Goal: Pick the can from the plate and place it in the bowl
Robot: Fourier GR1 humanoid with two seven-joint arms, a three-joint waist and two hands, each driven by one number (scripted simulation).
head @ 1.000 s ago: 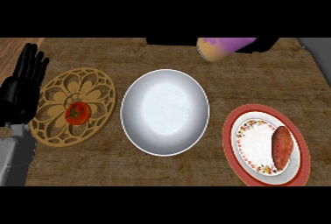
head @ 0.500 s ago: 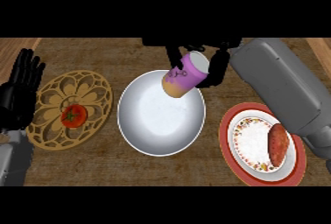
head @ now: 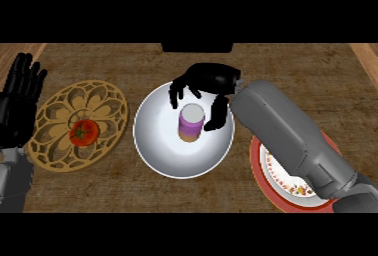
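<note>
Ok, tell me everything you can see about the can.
The can is a small cylinder with a pale grey top and a purple side that fades to orange-brown at the base; it looks like metal. It stands roughly upright inside the white bowl, a little toward the far side. The right hand curls over it from the far side, fingers reaching down on both sides, one against its right side. No label can be read.
</note>
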